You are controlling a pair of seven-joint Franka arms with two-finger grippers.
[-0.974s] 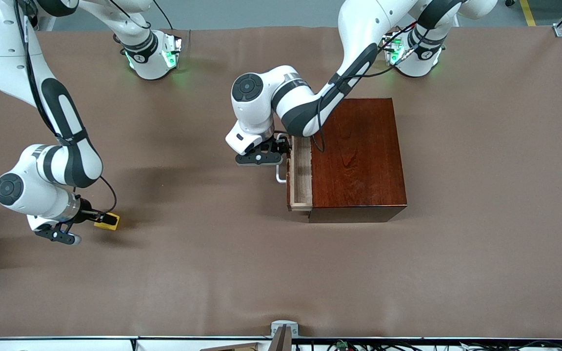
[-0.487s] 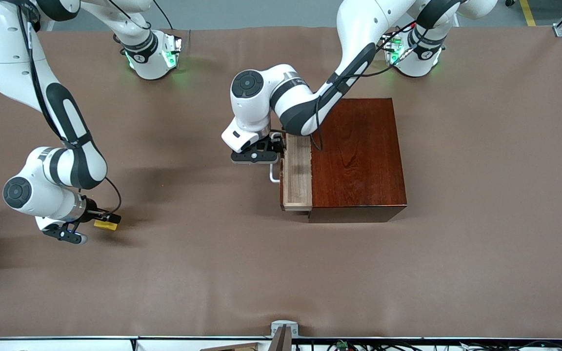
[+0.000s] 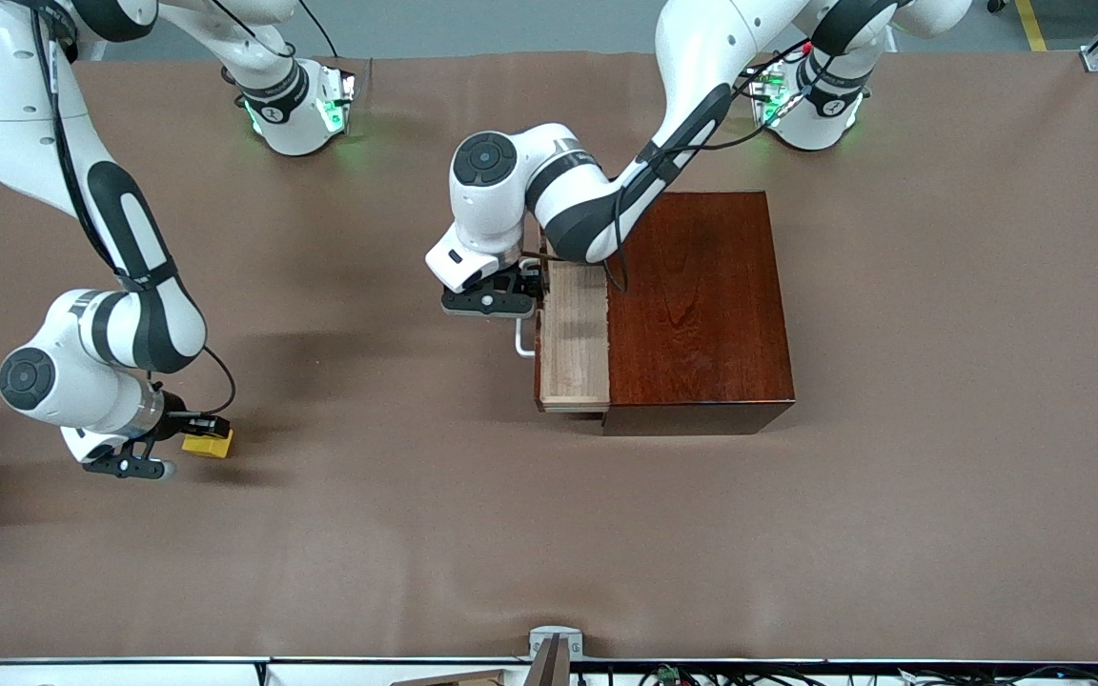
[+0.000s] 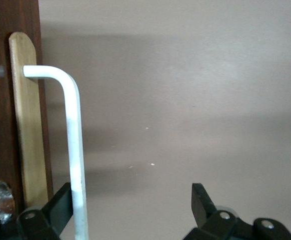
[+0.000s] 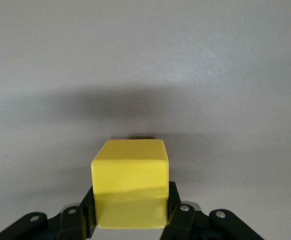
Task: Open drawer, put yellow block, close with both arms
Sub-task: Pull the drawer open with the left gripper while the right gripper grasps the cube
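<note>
One drawer [image 3: 573, 333] part open, tray bare, yellow block [image 3: 207, 444] clamped in right gripper [image 3: 189, 433]

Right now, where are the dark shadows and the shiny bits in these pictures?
Front view: soft dark shadows lie on the brown table beside both arms, green light glows at the arm bases, and the wooden box has a glossy top. Right wrist view: the yellow block throws a blurry shadow on the table. Left wrist view: the white handle looks bright, with faint shadow bands across the table.

high front camera faces the robots; wrist cameras look closely past each pincer.
</note>
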